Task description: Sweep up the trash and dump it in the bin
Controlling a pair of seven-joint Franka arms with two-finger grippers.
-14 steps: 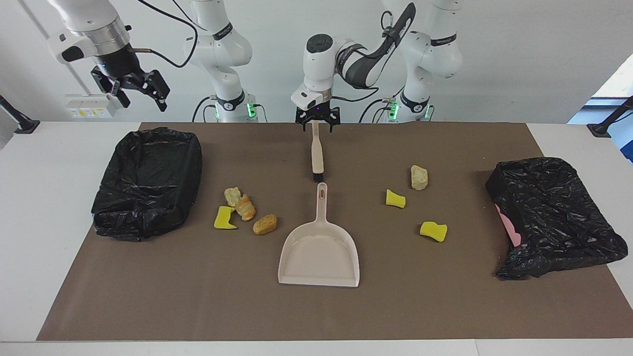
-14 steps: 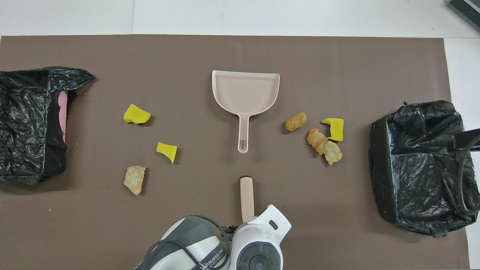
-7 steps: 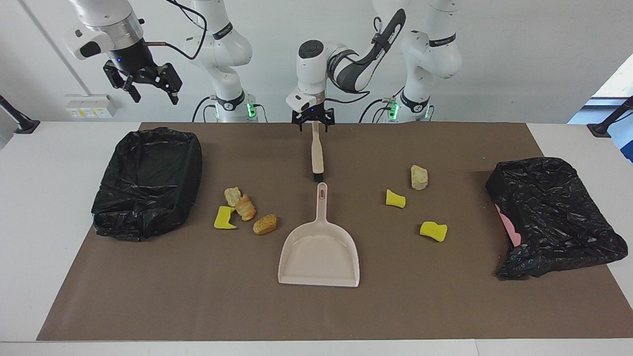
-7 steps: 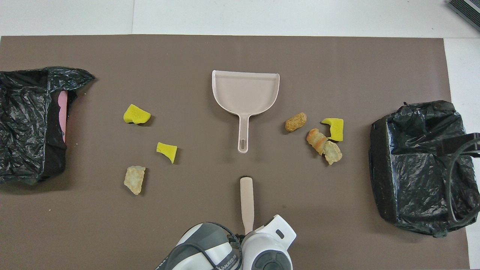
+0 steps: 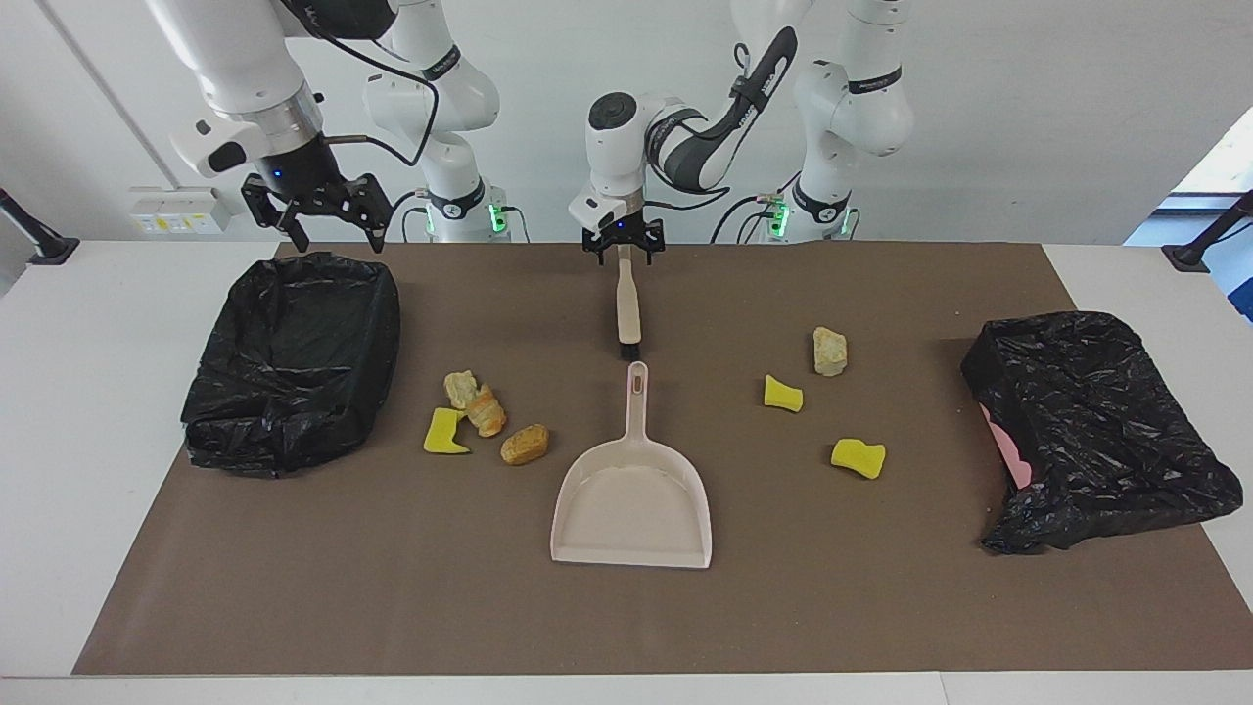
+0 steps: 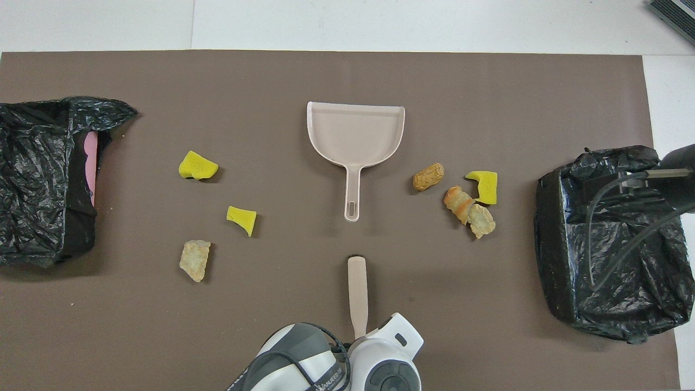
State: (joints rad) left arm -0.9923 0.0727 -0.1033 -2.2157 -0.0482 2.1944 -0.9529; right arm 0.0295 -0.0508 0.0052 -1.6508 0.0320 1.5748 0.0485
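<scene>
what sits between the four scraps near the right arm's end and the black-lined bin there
Nothing visible does: only bare brown mat lies between the four trash scraps and the black-lined bin. The beige plastic dustpan lies beside them, toward the table's middle.

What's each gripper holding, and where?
Left gripper sits at the handle tip of the beige plastic black-bristled brush; grip cannot be told. Right gripper, open above the black-bagged bin, holds nothing.

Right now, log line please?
left pincer at beige black-bristled brush | right pincer open over black-bagged bin | yellow and tan scraps unswept | beige dustpan empty
</scene>
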